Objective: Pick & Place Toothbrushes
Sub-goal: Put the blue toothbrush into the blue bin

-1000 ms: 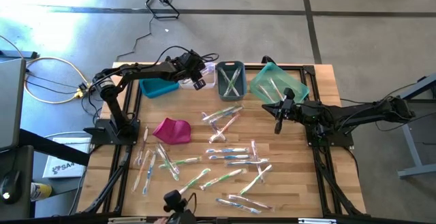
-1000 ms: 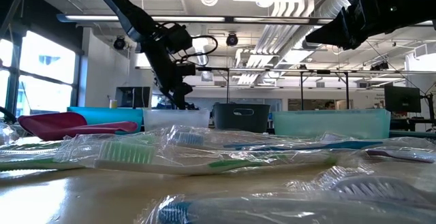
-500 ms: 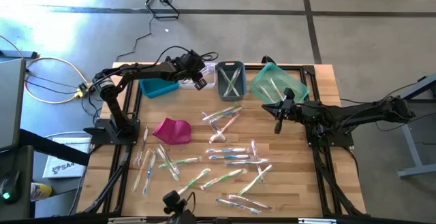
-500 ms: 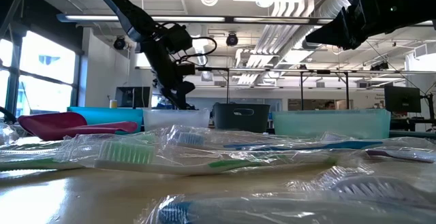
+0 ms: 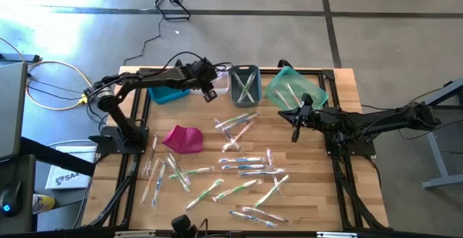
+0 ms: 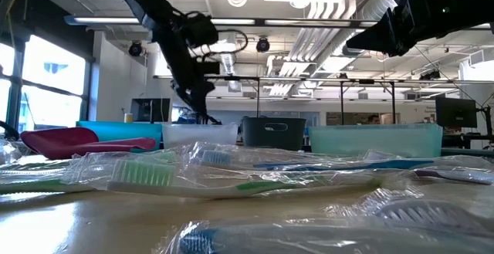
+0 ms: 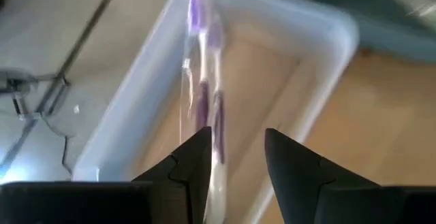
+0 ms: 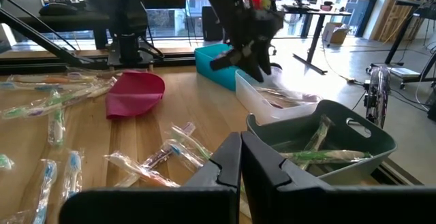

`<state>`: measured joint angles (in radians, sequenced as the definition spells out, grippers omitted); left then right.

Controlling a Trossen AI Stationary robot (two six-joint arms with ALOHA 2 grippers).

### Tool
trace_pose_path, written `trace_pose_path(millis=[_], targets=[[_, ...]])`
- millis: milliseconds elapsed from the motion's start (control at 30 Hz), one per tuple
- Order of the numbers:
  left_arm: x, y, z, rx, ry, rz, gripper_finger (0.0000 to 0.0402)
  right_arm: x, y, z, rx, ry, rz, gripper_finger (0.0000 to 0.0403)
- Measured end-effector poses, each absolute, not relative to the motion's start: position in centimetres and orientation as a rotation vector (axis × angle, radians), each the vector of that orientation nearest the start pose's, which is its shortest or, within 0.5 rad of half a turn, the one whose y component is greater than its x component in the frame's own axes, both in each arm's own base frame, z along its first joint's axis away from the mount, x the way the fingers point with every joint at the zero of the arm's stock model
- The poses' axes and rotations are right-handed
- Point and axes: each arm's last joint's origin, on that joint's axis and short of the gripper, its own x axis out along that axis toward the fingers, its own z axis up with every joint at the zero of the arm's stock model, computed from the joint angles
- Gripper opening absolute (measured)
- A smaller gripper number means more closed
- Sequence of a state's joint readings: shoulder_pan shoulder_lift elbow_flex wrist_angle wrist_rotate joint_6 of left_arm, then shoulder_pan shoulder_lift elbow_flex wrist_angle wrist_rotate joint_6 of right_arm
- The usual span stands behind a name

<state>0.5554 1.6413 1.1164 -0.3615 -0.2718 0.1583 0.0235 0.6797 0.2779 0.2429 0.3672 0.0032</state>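
Many wrapped toothbrushes (image 5: 239,167) lie scattered on the wooden table. At the far edge stand a blue bin (image 5: 168,92), a clear bin (image 5: 223,79), a grey bin (image 5: 244,85) and a teal bin (image 5: 295,90). My left gripper (image 5: 210,92) hovers open above the clear bin (image 7: 313,40). In that bin lie purple-handled toothbrushes (image 7: 204,94), resting on its floor. My right gripper (image 5: 295,134) hangs shut and empty above the table, right of the middle. In the right wrist view its fingers (image 8: 240,146) are closed together.
A magenta pouch (image 5: 182,138) lies left of the middle. The grey bin (image 8: 320,139) and the teal bin hold toothbrushes. Black frame rails run along the table's left and right sides. Bare wood shows between the bins and the scattered toothbrushes.
My left gripper has shifted above the clear bin a little toward the table's near edge, staying open. The toothbrushes and bins have kept their places.
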Motion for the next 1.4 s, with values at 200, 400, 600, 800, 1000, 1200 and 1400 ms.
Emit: trace_pose_path(millis=[200,400,600,800,1000,1200,1400], targets=[[28.8,15.9,24.9,0.058,0.879,0.643,0.0132,15.7,-0.7,21.4,-0.028,0.156,-0.343,0.0003],[28.8,12.5,26.9,0.117,0.788,0.564,0.0132,15.7,-0.7,21.4,-0.028,0.156,-0.344,0.0003],[27.6,7.9,27.1,0.104,0.667,0.476,0.0132,15.7,-0.7,21.4,-0.028,0.156,-0.344,0.0003],[26.2,3.1,27.6,0.141,0.535,0.329,0.0132,15.7,-0.7,21.4,-0.027,0.155,-0.343,0.0003],[24.7,-0.1,28.2,0.166,0.469,0.211,0.0132,15.7,-0.7,21.4,-0.028,0.156,-0.343,0.0003],[23.1,-1.9,28.0,0.202,0.424,0.129,0.0132,15.7,-0.7,21.4,-0.018,0.157,-0.34,0.0003],[21.3,-2.5,26.9,0.214,0.404,0.092,0.0132,15.6,-0.7,20.7,0.024,0.212,-0.347,0.0003]])
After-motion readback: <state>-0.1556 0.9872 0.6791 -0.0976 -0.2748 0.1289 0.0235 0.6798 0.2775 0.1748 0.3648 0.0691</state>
